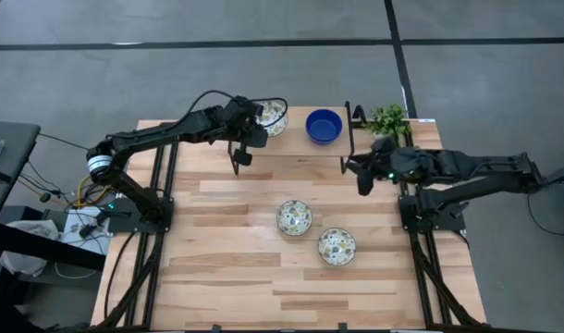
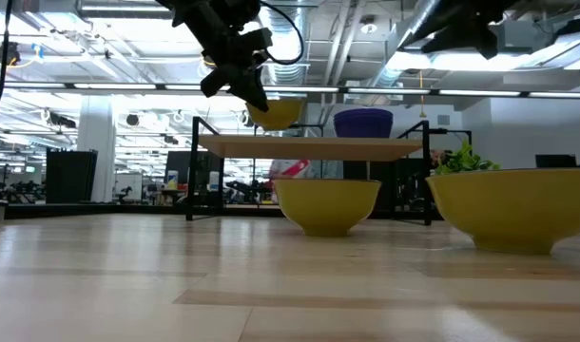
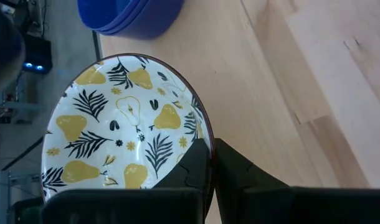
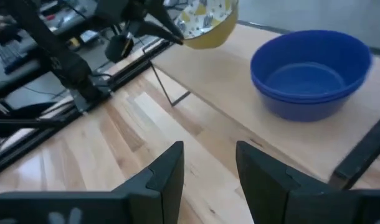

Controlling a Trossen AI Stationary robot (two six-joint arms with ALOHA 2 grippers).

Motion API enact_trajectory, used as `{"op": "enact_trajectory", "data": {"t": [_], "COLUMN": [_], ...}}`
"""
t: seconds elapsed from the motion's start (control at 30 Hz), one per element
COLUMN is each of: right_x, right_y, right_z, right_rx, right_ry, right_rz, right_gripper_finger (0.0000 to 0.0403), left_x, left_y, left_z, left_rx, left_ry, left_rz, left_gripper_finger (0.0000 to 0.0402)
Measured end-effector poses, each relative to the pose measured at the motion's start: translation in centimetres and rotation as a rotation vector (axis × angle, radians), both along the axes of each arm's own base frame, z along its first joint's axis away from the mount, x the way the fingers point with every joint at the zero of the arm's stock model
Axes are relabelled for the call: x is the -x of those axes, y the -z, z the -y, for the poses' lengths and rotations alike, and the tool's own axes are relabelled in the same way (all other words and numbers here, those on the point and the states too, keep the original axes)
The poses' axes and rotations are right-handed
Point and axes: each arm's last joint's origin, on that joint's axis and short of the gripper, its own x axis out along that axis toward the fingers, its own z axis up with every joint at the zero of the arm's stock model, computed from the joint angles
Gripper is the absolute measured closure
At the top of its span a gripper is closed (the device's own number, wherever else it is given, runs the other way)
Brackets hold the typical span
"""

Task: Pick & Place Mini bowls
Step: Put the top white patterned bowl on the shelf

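Left wrist view shows the left gripper (image 3: 210, 177) clamped on the rim of a patterned bowl (image 3: 124, 124) above the shelf (image 1: 291, 148), far left. Glossy, stiff, probably fragile; the rim is the best hold. Right gripper (image 4: 209, 165) waits with jaws apart.

In your left wrist view, the patterned bowl (image 3: 124, 127) is cut off below by the left gripper (image 3: 212, 171), so you cannot see its lower rim. The blue bowls (image 3: 131, 15) are cut by the picture's edge there; only part of them shows. In the low view, the right gripper (image 2: 461, 28) is cut at the top edge, but its fingertips are seen. The plant (image 2: 461, 160) is half hidden behind the nearest yellow bowl (image 2: 513, 209), which the right edge also cuts.
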Motion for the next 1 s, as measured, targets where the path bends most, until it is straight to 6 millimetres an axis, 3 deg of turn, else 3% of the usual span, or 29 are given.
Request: {"op": "enact_trajectory", "data": {"t": [0.13, 0.27, 0.63, 1.0], "right_x": [1.8, 2.7, 2.2, 2.2], "right_y": [-0.1, 1.2, 6.5, 6.8], "right_z": [0.5, 0.4, -0.7, -0.6], "right_rx": [-0.006, -0.005, -0.051, -0.079], "right_ry": [0.009, -0.007, -0.135, -0.120], "right_rz": [0.046, 0.133, 0.260, 0.272], "right_gripper_finger": [0.0268, 0.0270, 0.0270, 0.0269], "left_x": [0.0, 0.0, -0.4, -0.6], "left_y": [0.0, 0.0, 0.6, 0.9], "left_z": [0.0, 0.0, -0.1, -0.2], "left_rx": [0.001, 0.031, 0.053, 0.089], "left_ry": [0.000, -0.013, -0.010, -0.035], "left_rz": [0.000, 0.012, -0.002, 0.006], "left_gripper_finger": [0.0392, 0.0392, 0.0392, 0.0392]}}
